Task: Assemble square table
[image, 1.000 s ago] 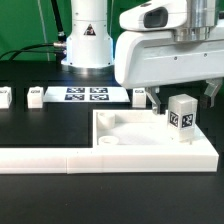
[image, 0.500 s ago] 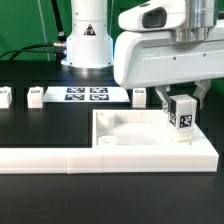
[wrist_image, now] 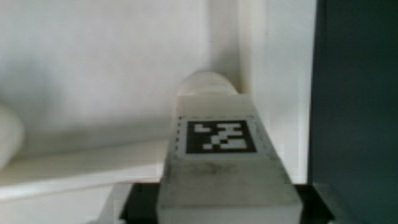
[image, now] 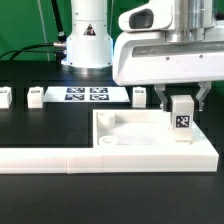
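My gripper [image: 182,100] is shut on a white block leg [image: 181,121] with a black-white tag. It holds the leg upright over the near right corner of the white square tabletop [image: 150,150], which lies with its raised rim up. In the wrist view the leg [wrist_image: 219,150] runs from between my jaws down to the tabletop's inner corner [wrist_image: 217,80]; its tip appears to touch there. Three more legs [image: 36,96] [image: 3,96] [image: 139,95] lie on the black table behind.
The marker board [image: 85,95] lies at the back in front of the robot base [image: 88,40]. A long white rail [image: 45,158] lies along the front, against the tabletop's left side in the exterior view.
The held leg has turned about its upright axis, so its tag faces the camera more squarely. The gripper has turned and closed on the leg.
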Controlling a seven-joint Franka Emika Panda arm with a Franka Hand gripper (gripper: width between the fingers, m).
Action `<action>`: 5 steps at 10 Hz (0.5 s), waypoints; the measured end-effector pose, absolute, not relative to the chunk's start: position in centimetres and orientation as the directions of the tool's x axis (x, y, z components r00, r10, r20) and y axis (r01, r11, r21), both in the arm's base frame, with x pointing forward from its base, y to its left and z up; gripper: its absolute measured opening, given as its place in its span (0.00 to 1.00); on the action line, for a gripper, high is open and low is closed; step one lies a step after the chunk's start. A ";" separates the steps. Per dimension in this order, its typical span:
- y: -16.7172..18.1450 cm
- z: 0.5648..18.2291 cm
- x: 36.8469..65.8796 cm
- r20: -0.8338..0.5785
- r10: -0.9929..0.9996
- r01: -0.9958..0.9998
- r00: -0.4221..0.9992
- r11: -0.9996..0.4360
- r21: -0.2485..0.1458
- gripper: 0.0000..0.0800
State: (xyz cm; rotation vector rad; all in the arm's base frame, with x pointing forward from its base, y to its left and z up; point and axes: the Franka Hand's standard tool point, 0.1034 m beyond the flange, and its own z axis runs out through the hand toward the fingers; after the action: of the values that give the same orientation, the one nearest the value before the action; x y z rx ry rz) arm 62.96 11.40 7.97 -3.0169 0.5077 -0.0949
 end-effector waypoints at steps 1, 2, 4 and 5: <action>11.4 8.0 62.9 0.040 -0.443 -0.438 0.896 -0.894 -0.094 0.36; 11.3 7.9 62.9 0.030 -0.548 -0.543 0.836 -0.834 -0.096 0.36; 11.3 7.9 62.9 0.014 -0.687 -0.683 0.727 -0.724 -0.098 0.36; 11.2 7.9 62.9 -0.005 -0.768 -0.764 0.641 -0.637 -0.101 0.36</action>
State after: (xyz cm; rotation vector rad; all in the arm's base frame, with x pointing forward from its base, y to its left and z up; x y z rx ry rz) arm 62.88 11.23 7.92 -2.7600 1.2913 -0.0592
